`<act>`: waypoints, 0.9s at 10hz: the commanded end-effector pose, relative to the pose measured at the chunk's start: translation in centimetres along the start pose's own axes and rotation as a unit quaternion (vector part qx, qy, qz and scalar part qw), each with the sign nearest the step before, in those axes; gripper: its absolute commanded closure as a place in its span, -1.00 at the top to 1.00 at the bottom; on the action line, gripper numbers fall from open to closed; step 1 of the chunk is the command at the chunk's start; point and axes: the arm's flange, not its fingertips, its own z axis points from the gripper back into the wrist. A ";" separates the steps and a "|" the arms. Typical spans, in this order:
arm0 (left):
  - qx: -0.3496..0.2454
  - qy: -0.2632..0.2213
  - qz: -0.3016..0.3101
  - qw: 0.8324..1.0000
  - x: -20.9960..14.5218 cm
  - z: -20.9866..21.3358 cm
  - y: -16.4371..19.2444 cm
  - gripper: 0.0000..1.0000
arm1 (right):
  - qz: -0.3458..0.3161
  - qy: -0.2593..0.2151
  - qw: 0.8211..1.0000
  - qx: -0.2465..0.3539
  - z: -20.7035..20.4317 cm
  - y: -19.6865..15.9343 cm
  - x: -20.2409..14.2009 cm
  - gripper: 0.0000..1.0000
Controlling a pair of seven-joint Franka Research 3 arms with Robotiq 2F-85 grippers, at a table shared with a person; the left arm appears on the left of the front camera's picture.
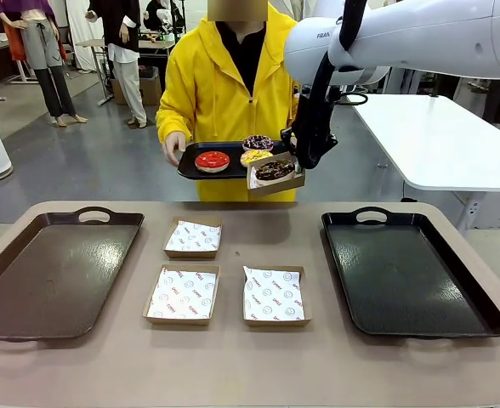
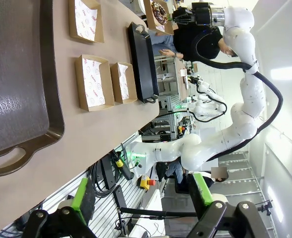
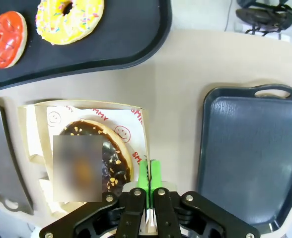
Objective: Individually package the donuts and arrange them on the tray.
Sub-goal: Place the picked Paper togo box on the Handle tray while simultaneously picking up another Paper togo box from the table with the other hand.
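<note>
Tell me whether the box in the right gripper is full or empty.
Full: the box holds the chocolate donut; the right gripper is shut on its edge.

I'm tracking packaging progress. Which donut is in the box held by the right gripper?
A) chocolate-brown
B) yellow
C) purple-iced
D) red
A: the right gripper is shut on the edge of the box holding the chocolate donut; the red donut, yellow donut and purple donut lie on the person's tray.
</note>
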 end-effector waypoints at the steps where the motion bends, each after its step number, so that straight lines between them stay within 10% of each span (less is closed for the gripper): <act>1: 0.010 0.010 -0.012 1.000 0.4 0.3 -2.1 1.00 | 0.027 0.000 1.000 -0.016 0.3 -3.5 -1.9 -0.96; 9: 0.256 0.054 -0.060 0.963 4.0 -14.9 -17.1 1.00 | 0.026 -0.016 0.999 0.020 -2.6 -19.1 -7.7 -0.96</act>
